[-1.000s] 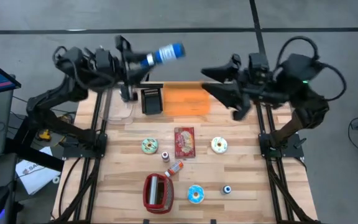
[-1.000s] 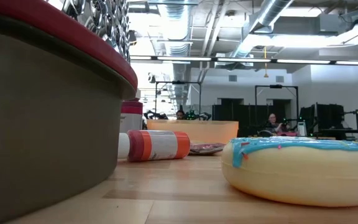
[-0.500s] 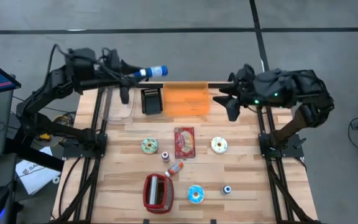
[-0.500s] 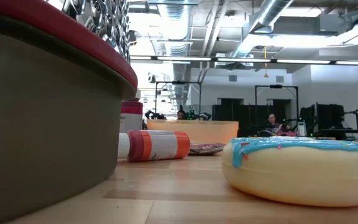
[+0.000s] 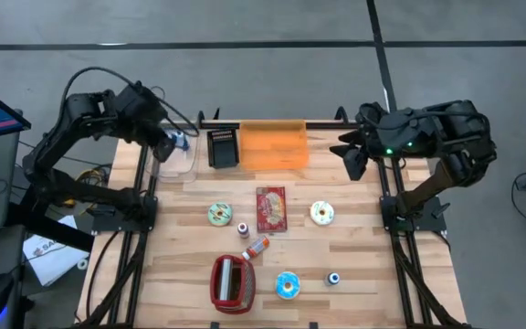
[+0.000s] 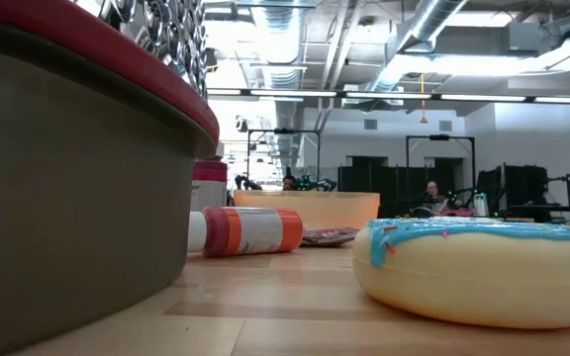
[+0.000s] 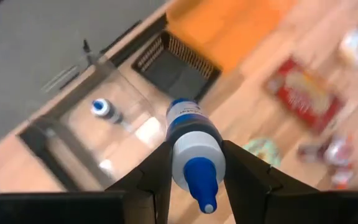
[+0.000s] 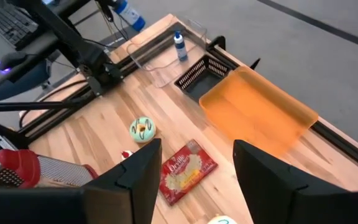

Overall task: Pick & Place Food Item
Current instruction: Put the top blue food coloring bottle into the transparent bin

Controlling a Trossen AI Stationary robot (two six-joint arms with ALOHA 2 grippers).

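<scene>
The left gripper (image 7: 194, 165) pinches a blue-capped bottle (image 7: 193, 146) between its fingers (image 7: 158, 177), cap toward the wrist camera, over the clear bin (image 5: 173, 157) at the table's far left corner, where a second small bottle (image 7: 102, 109) already stands. The held bottle looks light, rigid and smooth, so likely slippery; a grip across the body near the shoulder seems safest. The right gripper (image 8: 194, 174) hangs by the table's far right edge, fingers spread and holding nothing.
</scene>
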